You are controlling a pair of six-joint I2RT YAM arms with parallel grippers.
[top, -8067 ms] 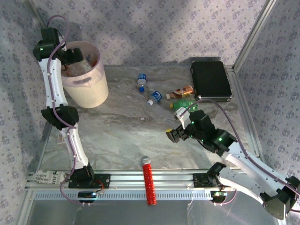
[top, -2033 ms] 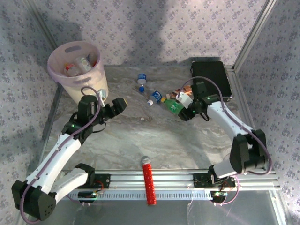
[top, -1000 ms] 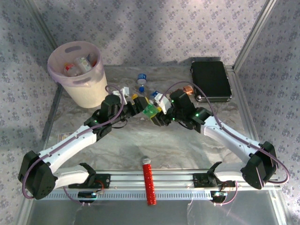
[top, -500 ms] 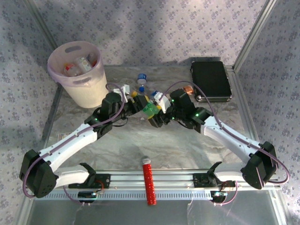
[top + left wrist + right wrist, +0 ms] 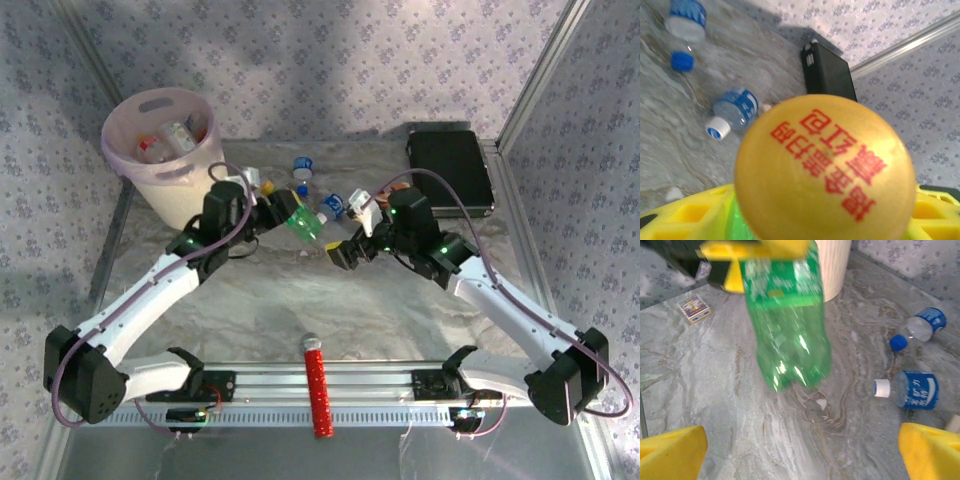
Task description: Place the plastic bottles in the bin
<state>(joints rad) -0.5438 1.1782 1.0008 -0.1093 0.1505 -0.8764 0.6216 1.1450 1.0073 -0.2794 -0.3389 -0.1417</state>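
Your left gripper (image 5: 282, 206) clamps the green bottle (image 5: 304, 224) (yellow-capped); the right gripper (image 5: 341, 252) gapes empty. Next, swing far-left over the bin (image 5: 188, 196).

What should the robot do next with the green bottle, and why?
Probably swing the left gripper over to the large round pink plastic bin and let go there. It grips the green plastic bottle near its cap end, and the right gripper stands open and apart from it, so nothing else holds the bottle.
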